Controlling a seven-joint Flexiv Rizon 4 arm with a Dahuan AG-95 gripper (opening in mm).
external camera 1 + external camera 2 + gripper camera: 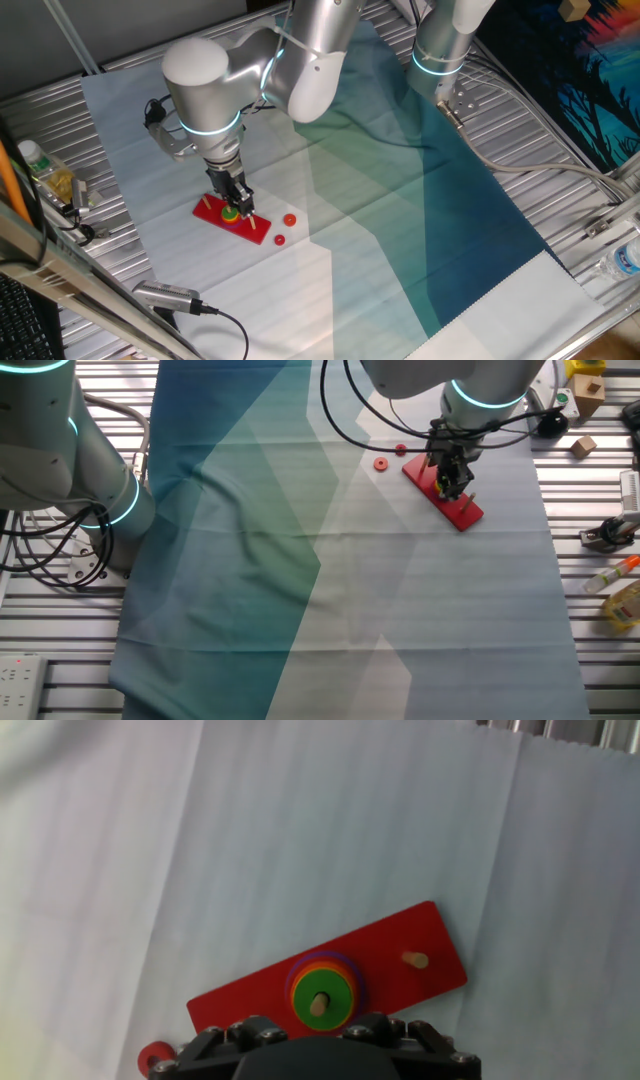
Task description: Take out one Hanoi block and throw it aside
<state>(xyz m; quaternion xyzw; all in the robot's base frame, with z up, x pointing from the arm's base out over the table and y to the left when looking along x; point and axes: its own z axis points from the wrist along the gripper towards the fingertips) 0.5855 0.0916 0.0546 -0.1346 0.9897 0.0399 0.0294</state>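
The Hanoi block, a tiny green disc, tops a coloured stack on a wooden peg of the red base board. It also shows in one fixed view. My gripper hangs straight down over this stack, fingers just above and either side of it, holding nothing. In the hand view only its dark knuckles show at the bottom edge and the fingertips are out of frame. In the other fixed view the gripper covers the stack on the board.
Two small red discs lie on the cloth beside the board; one shows in the hand view. A bare peg stands on the board. A second arm stands behind. Bottles and clutter sit along the table edges.
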